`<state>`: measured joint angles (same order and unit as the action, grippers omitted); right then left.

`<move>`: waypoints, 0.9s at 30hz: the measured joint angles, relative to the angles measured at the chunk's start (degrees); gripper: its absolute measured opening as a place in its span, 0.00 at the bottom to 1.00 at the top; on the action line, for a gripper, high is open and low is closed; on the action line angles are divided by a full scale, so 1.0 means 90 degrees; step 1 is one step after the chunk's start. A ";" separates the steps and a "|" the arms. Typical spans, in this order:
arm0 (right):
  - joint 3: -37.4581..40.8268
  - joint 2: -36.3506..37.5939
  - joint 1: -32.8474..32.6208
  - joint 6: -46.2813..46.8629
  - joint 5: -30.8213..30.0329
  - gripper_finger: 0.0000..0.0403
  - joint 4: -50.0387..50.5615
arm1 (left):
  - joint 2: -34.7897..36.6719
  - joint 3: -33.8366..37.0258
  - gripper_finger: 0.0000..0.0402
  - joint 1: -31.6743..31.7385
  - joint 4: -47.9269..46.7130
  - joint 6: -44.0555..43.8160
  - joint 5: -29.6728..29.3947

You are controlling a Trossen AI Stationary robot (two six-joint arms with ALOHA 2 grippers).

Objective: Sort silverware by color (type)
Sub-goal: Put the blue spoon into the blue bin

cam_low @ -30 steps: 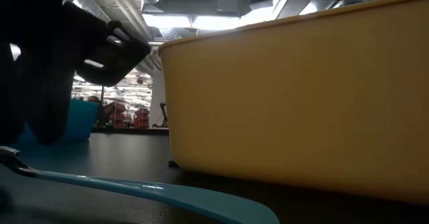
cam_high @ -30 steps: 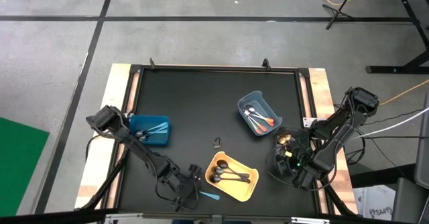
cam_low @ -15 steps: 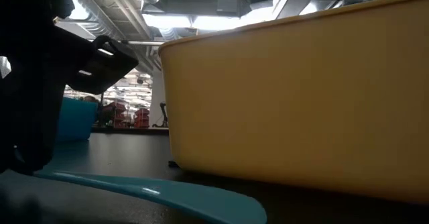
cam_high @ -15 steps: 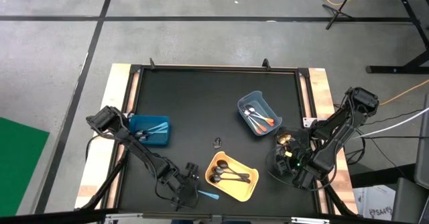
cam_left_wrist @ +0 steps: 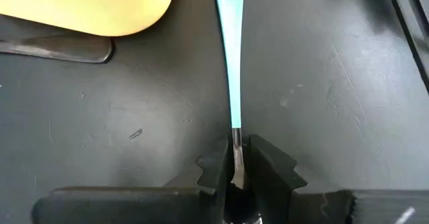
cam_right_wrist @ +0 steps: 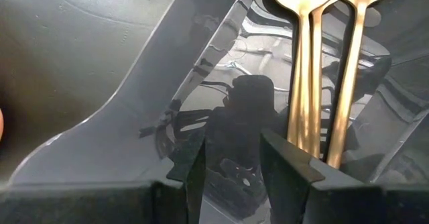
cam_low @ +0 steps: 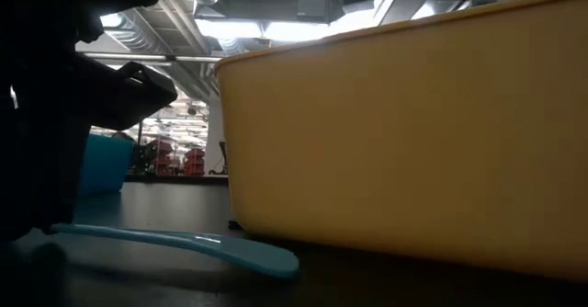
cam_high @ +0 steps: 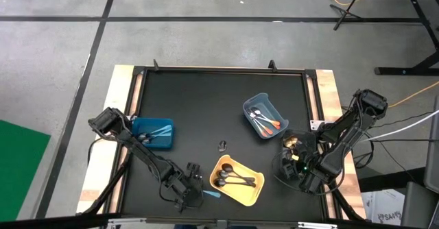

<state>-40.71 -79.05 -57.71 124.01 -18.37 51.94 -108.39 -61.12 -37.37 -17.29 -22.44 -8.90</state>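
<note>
My left gripper (cam_high: 192,188) is near the table's front edge, just left of the yellow bin (cam_high: 255,191). It is shut on a light-blue-handled spoon (cam_high: 211,194), which also shows in the left wrist view (cam_left_wrist: 230,63) and the low view (cam_low: 184,243). Black spoons (cam_high: 233,181) lie in the yellow bin. Light-blue spoons lie in the blue bin (cam_high: 152,134). Orange-handled spoons (cam_high: 271,125) lie in the grey-blue bin (cam_high: 264,105). My right gripper (cam_right_wrist: 234,157) is open inside the dark bin (cam_high: 291,162), beside gold spoons (cam_right_wrist: 315,63). My left gripper pinches the spoon's silver neck (cam_left_wrist: 236,140), just past the end of the blue handle, between its two fingers. The fingers lie along the spoon, low over the table. The handle (cam_low: 184,243) reaches out toward the table's right, sloping down to its free end (cam_low: 280,263) at the table top.
The yellow bin's wall (cam_low: 404,132) stands close beside the held spoon. A small dark object (cam_high: 223,145) lies on the black mat at mid-table. Wooden table edges run down both sides.
My left gripper has drawn back toward the table's left and far edges, having shut on the spoon. The spoon has gone with it, away from the front edge, and its handle end has moved closer along the yellow bin's corner.
</note>
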 joint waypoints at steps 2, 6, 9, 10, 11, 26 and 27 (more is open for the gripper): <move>0.0000 0.0000 0.0000 0.0000 0.0000 0.31 0.0000 | -0.0002 0.0002 0.13 0.0026 -0.0014 0.0000 0.0010; 0.0000 0.0000 0.0000 0.0002 0.0000 0.31 0.0000 | -0.0004 0.0005 0.10 0.0081 -0.0040 0.0000 0.0016; 0.0000 0.0000 0.0000 0.0005 0.0000 0.31 0.0002 | -0.0004 0.0007 0.05 0.0127 -0.0042 -0.0010 0.0046; 0.0000 0.0000 0.0000 0.0005 0.0000 0.31 0.0002 | -0.0004 0.0007 0.04 0.0129 -0.0040 -0.0012 0.0053; 0.0000 0.0000 0.0000 0.0007 0.0000 0.31 0.0002 | -0.0005 0.0007 0.03 0.0127 -0.0039 -0.0011 0.0050; -0.0722 0.0008 -0.0002 -0.0025 -0.0167 0.31 0.0989 | -0.0057 -0.0595 0.01 0.0117 -0.0922 0.0079 0.0094; -0.0798 0.0010 -0.0002 -0.0040 -0.0177 0.31 0.1090 | -0.0060 -0.0689 0.01 0.0115 -0.1081 0.0078 0.0110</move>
<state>-47.89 -78.96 -57.74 123.65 -19.97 61.75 -108.92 -67.32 -36.34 -27.02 -21.74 -7.91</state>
